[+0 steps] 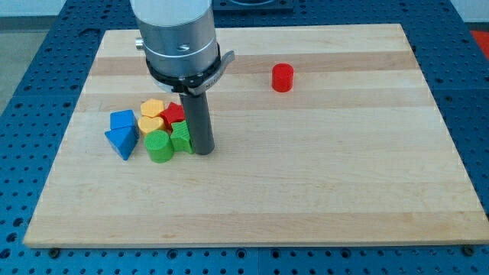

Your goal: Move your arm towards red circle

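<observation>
Red against pale wood, the red circle (283,77) is seen as a short upright cylinder, standing alone on the table top (344,176) toward the view's top, right of centre, well apart from every other block. From my tip (202,151) it lies up and to the view's right, across bare board, so the coming move is judged to be a diagonal slide in that direction with nothing in between. The tip is planted just beside the cluster at the view's left, touching or nearly touching the green block (182,136), with a green cylinder (160,146), a red block (173,114), two yellow blocks (150,116) and two blue blocks (121,131) close by. No gripper is fitted, so nothing is grasped or released; only a plain rod is carried.
</observation>
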Controlling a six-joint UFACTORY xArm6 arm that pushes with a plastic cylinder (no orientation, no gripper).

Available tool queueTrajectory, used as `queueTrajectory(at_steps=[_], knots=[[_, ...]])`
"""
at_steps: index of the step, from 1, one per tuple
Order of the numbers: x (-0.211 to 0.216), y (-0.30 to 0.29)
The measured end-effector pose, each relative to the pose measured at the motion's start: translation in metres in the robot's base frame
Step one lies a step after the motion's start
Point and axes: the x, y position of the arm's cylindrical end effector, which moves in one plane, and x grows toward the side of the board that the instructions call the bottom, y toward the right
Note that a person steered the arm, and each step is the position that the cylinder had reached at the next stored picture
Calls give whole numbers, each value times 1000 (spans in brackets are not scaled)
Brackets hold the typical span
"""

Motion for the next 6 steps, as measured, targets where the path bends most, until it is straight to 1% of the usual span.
queueTrajectory(at_steps=[1, 2, 3, 4, 5, 6], knots=[[-2, 58], [-28, 141], [-72, 227], [-128, 250], [-166, 231], [-164, 165]])
